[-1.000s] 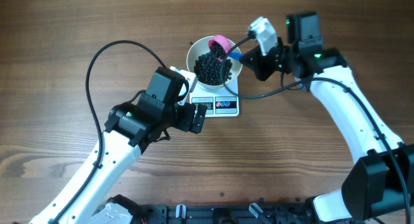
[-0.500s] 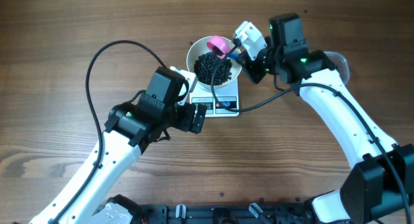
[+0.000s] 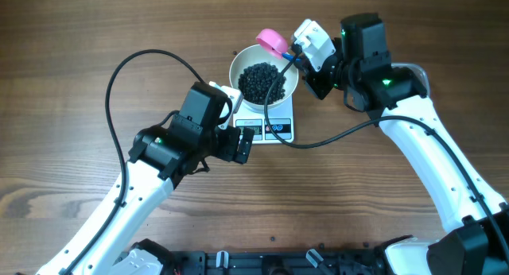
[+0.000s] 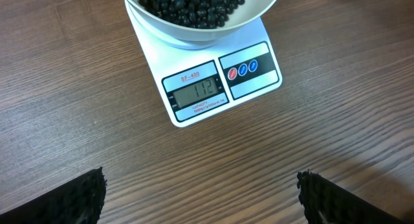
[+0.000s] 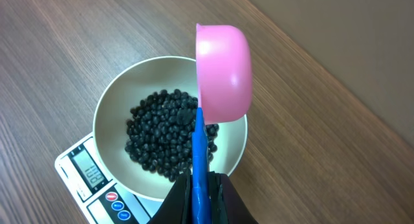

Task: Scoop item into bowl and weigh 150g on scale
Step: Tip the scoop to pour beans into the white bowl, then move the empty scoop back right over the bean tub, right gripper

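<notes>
The white bowl [image 3: 234, 71] stands on the small white scale [image 3: 270, 129] and holds a pile of black beans, the item [image 3: 260, 80]. My right gripper [image 3: 305, 62] is shut on the blue handle [image 5: 199, 149] of a pink scoop [image 3: 273, 41]. The scoop hangs over the bowl's far rim with its rounded outer side [image 5: 223, 72] towards the wrist camera. My left gripper [image 3: 245, 144] stands open just in front of the scale, with only bare wood between its fingers [image 4: 87, 198]. The scale's display [image 4: 197, 91] reads 112.
A black cable [image 3: 276, 88] from the right arm hangs across the bowl and the scale in the overhead view. Another cable [image 3: 119, 76] loops over the table on the left. Brown wooden table [image 3: 95, 36] lies all around.
My right gripper has lifted the pink scoop out of the bowl and drawn it back to the far rim. The beans now lie settled in the bowl. The left arm has not moved.
</notes>
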### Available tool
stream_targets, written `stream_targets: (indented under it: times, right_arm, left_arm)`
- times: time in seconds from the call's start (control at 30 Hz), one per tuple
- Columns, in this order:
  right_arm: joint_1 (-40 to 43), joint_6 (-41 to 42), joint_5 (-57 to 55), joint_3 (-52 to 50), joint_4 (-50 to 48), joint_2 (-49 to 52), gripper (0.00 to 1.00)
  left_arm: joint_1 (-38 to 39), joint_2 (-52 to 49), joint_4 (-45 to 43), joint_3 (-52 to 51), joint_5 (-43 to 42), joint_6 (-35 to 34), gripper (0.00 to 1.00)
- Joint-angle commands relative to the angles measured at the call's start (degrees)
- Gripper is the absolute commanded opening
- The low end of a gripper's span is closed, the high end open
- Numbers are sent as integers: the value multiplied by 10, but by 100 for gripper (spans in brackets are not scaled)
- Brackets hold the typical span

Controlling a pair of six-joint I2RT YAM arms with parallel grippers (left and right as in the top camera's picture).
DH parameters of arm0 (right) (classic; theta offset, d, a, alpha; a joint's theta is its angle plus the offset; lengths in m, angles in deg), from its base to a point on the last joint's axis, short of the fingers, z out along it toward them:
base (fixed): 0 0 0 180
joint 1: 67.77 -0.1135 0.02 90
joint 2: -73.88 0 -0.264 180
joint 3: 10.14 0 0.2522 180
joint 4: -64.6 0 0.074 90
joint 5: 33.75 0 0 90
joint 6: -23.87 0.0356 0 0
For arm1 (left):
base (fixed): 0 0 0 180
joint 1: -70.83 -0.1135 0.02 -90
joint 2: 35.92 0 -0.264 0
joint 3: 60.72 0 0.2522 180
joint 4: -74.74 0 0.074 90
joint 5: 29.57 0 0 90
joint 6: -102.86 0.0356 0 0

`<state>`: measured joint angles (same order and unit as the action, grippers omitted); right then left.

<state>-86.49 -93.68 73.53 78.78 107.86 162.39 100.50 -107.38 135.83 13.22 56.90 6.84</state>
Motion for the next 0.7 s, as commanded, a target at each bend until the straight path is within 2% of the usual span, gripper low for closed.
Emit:
stream_targets:
  times: [0.0, 0.3, 0.47, 0.67]
  right_arm:
    - [-4, -17, -12, 2, -3, -10, 4]
    - [-36, -4, -14, 2, -6, -10, 4]
    - [-36, 172, -13, 2, -7, -10, 4]
    - [-25, 293, -13, 2, -26, -24, 4]
  left_arm:
    - [-2, 4, 0, 11, -5, 13, 100]
    - [-2, 4, 0, 11, -5, 13, 100]
    - [-2, 4, 0, 11, -5, 13, 100]
    - [-2, 4, 0, 11, -5, 13, 100]
